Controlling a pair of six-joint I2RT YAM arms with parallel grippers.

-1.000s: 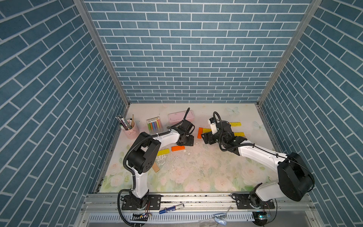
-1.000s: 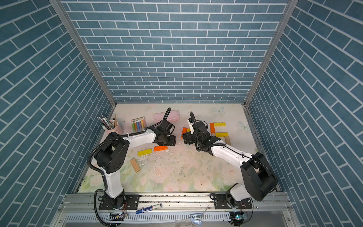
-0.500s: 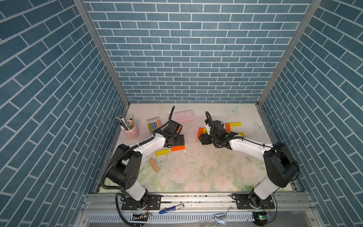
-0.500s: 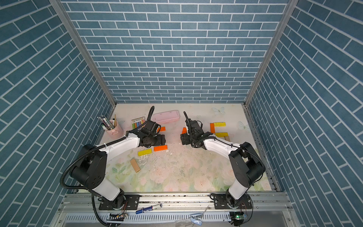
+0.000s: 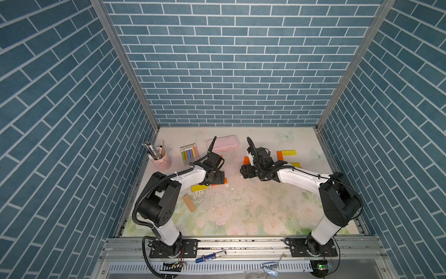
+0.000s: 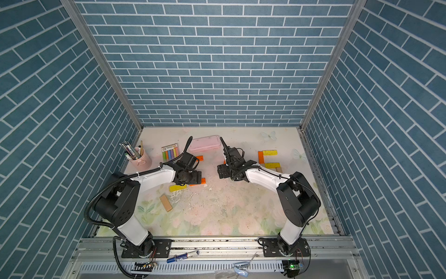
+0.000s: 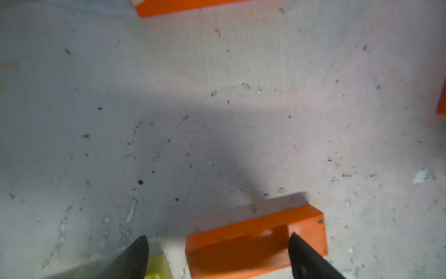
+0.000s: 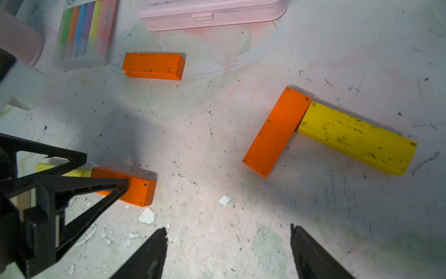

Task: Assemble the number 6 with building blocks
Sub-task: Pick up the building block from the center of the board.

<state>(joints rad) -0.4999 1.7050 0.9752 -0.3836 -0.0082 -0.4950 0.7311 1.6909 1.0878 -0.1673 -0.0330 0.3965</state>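
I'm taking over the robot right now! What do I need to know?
The left hand is open; one fingertip is over an orange block lying flat on the table, not gripped.
The right hand is open and empty.
Near the left hand: a yellow block, a tan block. By the chalk pack: a second orange block. Near the right hand: an orange bar and yellow bar touching in an L. Farther right: a far cluster of orange and yellow blocks.
Done: a few blocks joined.
Left: no 6 yet; bring in the loose blocks.

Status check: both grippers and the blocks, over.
Left gripper open over orange block, no grip. Right gripper open, empty. Yellow block lies close beside a left fingertip.
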